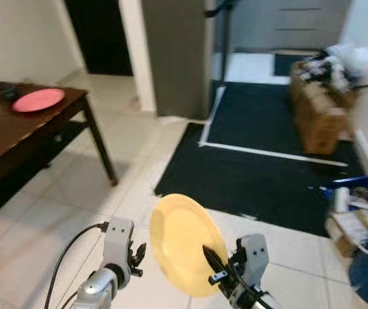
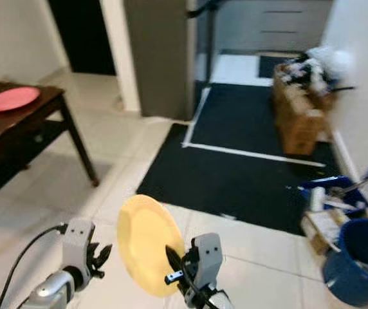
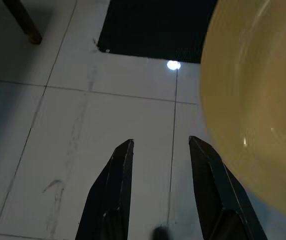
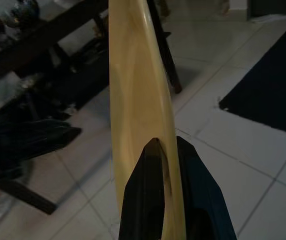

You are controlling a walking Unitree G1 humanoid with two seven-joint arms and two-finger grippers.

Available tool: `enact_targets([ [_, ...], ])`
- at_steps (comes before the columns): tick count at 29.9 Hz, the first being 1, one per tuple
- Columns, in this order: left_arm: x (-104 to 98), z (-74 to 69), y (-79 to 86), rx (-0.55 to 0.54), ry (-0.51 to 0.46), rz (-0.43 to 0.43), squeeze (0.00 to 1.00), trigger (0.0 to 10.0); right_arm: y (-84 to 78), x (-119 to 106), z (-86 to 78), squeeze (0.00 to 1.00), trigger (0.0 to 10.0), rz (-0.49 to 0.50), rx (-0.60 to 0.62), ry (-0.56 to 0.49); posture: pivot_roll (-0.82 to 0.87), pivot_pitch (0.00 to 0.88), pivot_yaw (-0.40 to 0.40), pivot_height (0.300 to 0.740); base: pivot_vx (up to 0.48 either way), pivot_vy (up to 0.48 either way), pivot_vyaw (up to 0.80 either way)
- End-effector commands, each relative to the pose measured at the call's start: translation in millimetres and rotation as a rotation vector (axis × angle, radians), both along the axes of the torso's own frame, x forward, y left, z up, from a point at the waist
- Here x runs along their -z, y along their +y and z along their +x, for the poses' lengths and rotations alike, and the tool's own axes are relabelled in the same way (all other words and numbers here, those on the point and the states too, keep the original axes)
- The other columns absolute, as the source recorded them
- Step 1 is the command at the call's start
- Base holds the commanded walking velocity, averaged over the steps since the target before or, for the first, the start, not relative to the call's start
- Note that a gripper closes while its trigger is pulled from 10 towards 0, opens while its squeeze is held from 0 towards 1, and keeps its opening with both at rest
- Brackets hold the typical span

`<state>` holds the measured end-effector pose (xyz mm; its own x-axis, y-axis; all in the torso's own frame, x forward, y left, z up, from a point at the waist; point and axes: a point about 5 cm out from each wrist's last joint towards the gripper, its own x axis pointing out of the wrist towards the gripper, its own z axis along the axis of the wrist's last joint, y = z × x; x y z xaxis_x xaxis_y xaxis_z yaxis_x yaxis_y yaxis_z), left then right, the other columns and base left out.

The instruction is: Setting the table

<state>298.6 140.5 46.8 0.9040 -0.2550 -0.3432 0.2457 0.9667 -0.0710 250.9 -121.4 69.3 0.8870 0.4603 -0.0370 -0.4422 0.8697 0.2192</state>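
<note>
Both head views look forward and down over pale tiled floor (image 1: 62,212), sharing the round yellow plate (image 1: 184,241) and dark wooden table (image 2: 17,132). Each wrist view looks closely along its black fingers toward that plate.

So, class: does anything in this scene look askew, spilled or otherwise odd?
The yellow plate is carried on edge, nearly vertical, pinched at its rim by the right claw; anything on it would slide off. The left claw is open over bare tiles. The pink plate lies flat on the dark table. Nothing looks spilled.
</note>
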Motion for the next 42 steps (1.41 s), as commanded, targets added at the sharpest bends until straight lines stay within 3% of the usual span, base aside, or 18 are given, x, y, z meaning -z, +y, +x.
enact_targets([
  [1,6,-4.1,7.3,-0.024,0.022,0.028,0.0,10.0,7.9,0,-1.4,0.0,10.0,0.015,-0.025,0.005,-0.05,0.047,0.124,0.74,0.0,0.0,0.8],
  [13,-9,7.2,12.6,-0.092,-0.039,0.048,0.0,10.0,6.3,-12,4.2,0.0,10.0,0.024,-0.025,-0.038,-0.04,0.043,0.123,0.74,0.0,0.0,0.8],
  [18,-33,20.7,15.5,-0.115,-0.139,0.081,0.0,10.0,0.1,-34,14.2,0.0,10.0,0.032,0.005,-0.118,-0.04,0.047,0.124,0.74,0.0,0.0,0.8],
  [19,-45,27.3,18.1,-0.138,-0.176,0.069,0.0,10.0,-1.9,-50,19.0,0.0,10.0,0.029,0.016,-0.176,-0.04,0.048,0.123,0.74,0.0,0.0,0.8],
  [23,-57,33.0,20.5,-0.157,-0.21,0.057,0.0,10.0,-2.8,-67,23.2,0.0,10.0,0.01,0.02,-0.24,-0.04,0.05,0.124,0.74,0.0,0.0,0.8],
  [25,-73,40.0,22.7,-0.181,-0.254,0.039,0.0,10.0,-2.2,-94,27.8,0.0,10.0,-0.022,0.019,-0.344,-0.04,0.05,0.124,0.74,0.0,0.0,0.8],
  [32,-94,46.3,25.4,-0.229,-0.322,0.034,0.0,10.0,-3.3,-135,31.6,0.0,10.0,0.013,0.044,-0.468,-0.04,0.051,0.122,0.74,0.0,0.0,0.8],
  [39,-104,48.4,33.9,-0.312,-0.363,0.043,0.0,10.0,-8.7,-144,34.3,0.0,10.0,0.084,0.1,-0.474,-0.03,0.049,0.114,0.74,0.0,0.0,0.8],
  [42,-107,46.8,35.9,-0.352,-0.392,0.072,0.0,10.0,-14.6,-143,39.2,0.0,10.0,0.151,0.178,-0.438,-0.02,0.049,0.111,0.74,0.465,0.0,0.0],
])
